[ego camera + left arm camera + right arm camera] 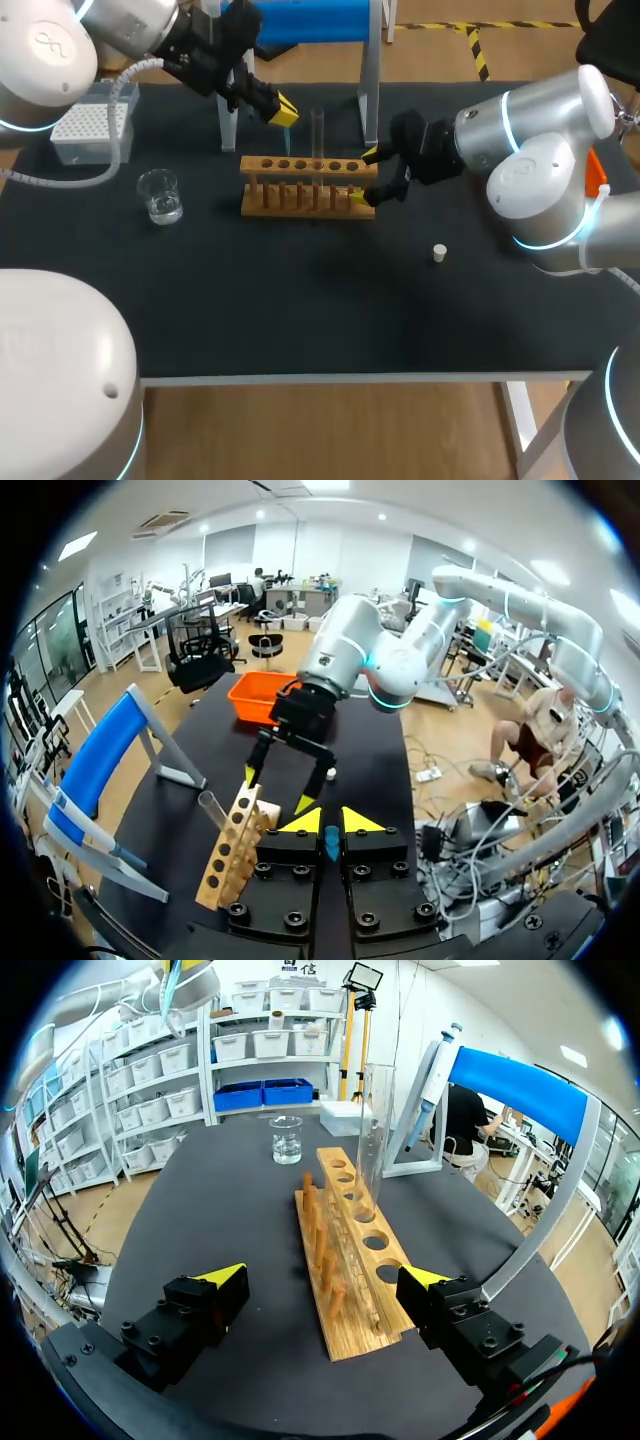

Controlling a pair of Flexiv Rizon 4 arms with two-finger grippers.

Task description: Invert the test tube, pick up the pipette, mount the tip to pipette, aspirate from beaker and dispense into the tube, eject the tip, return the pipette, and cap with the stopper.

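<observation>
So, tip box (90, 125): back left corner, near the table's left edge, well apart from both grippers.
beaker (160, 195): left of the rack, standing on its own; it seems to hold liquid, so a low sweep of the left arm could tip it.
pipette (430, 1080): hanging at the stand's (370, 70) left end, behind the rack.
left gripper (283, 110): fingers pressed close together, holding something thin and blue; above and behind the rack's left end.
rack (305, 185): mid-table, light wood; likely to slide if nudged.
test tube (318, 135): upright in a middle hole, held by neither gripper.
right gripper (365, 175): fingers spread wide to either side of the rack's right end, pinching nothing.
stopper (439, 253): alone to the right of the rack; might roll if brushed.
risk: a finger catching the rack's end would drag it and rock the test tube.
room: open in front of the rack, towards the near edge; crowded behind it, where the stand's legs are.
</observation>
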